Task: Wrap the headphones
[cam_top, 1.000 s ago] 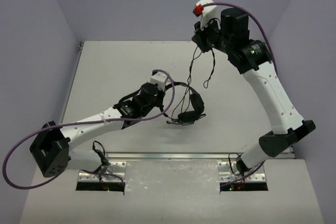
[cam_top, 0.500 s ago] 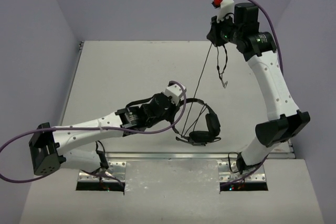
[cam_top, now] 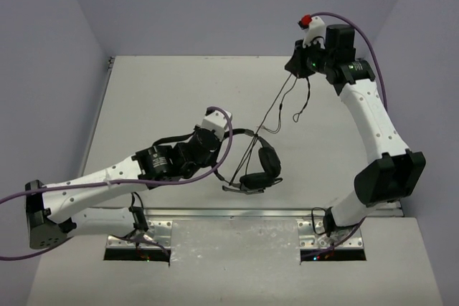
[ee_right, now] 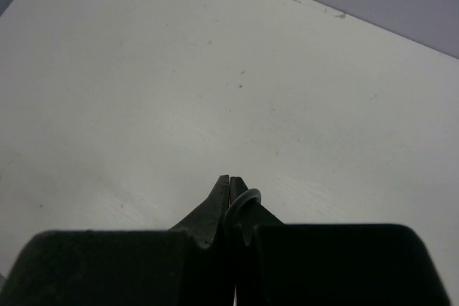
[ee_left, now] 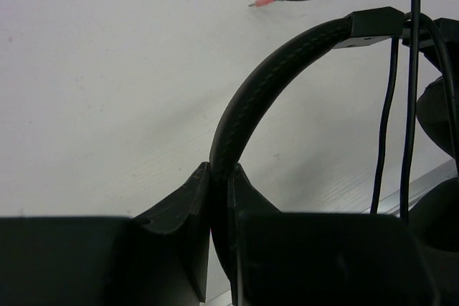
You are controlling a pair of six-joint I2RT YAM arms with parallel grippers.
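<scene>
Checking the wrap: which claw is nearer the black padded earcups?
Left. Left claw grips the black arched headband beside the earcups; right claw pinches the thin dark cable far off.

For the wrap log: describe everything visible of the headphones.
The headphones are black, with a thin textured headband and two padded earcups. The left gripper pinches the headband. Their thin dark cable runs straight up to the shut right gripper; a slack loop hangs below it, and the cable ends in small reddish plugs.

Headphone cable (cam_top: 275, 105) strung across mid-table (bare tabletop (cam_top: 158, 98) leftward)
</scene>
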